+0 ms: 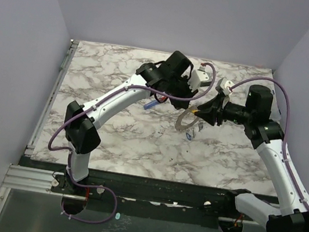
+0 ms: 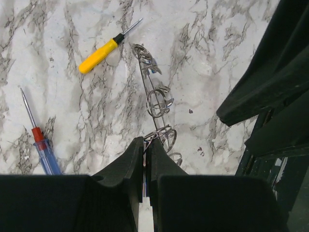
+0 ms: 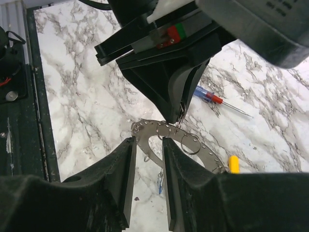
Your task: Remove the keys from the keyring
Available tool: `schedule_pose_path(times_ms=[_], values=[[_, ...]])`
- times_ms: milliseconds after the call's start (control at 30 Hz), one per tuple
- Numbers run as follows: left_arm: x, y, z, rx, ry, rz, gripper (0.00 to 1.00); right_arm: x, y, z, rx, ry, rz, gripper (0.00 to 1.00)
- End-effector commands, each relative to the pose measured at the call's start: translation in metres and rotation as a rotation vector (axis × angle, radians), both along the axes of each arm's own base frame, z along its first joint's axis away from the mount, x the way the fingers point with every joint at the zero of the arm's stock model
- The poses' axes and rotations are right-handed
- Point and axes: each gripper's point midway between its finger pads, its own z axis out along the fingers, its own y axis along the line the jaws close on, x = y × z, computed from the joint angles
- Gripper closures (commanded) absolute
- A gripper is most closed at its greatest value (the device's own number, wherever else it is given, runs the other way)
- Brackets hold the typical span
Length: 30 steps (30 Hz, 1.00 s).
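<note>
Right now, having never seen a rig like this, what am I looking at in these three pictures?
Two robot arms stand at a marble table. One picture looks down from overhead; the other two come from a camera on each wrist. The left gripper is pinched shut on a small ring attached to the keyring, a grey curved metal plate. The right gripper is part open and empty, its fingertips a little short of the keyring. A blue key dangles below. A yellow-handled screwdriver and a red-and-blue screwdriver lie on the table.
</note>
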Motion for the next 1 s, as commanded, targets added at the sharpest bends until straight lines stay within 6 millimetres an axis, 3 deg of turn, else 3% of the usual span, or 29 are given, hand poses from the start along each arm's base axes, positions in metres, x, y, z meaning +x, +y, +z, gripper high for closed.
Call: schedule_pose_path(times_ms=[0,500,967], values=[[-0.002,-0.007,0.009,-0.063,0.071,-0.001,1.00,0.011,-0.004,0.001,-0.006,-0.042,-0.040,0.65],[-0.004,-0.005,0.009,-0.087,0.123,0.009,1.00,0.027,0.003,-0.019,-0.011,-0.062,-0.017,0.66],[-0.007,-0.005,0.009,-0.092,0.134,0.000,1.00,0.037,0.011,-0.025,-0.020,-0.070,0.008,0.66]])
